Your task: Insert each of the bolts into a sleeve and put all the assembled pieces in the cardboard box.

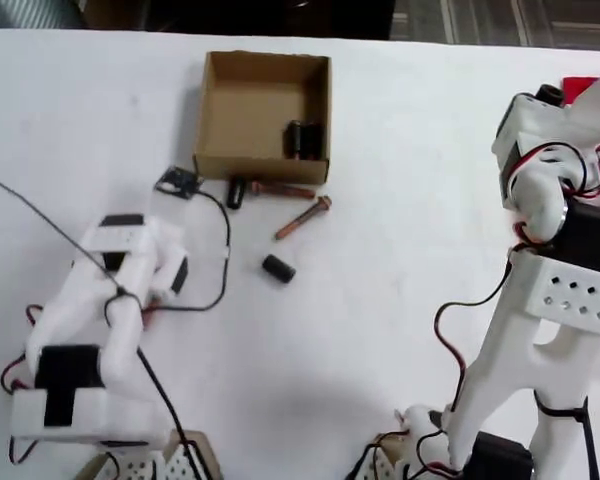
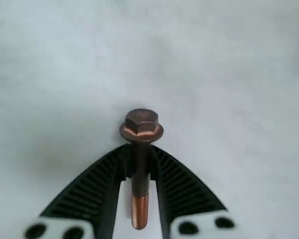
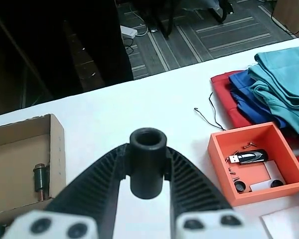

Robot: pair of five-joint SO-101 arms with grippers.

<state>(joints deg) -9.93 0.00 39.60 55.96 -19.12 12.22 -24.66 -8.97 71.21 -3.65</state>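
while resting low over the desk (image 1: 400, 300), left claw (image 2: 139, 157): closed on the shank of a copper bolt (image 2: 141, 124). cardboard box (image 1: 250, 110): one assembled piece (image 1: 302, 138) inside; second bolt (image 1: 280, 189) and third bolt (image 1: 302, 218) just outside it; loose sleeve (image 1: 278, 268) nearby. right claw (image 3: 147, 159): clamped around a black sleeve (image 3: 147, 179), raised above the desk.

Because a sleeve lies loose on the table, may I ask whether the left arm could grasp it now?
Probably not: the left gripper is shut on a bolt, so it has no free grip. The sleeve itself lies in the open with nothing on it.
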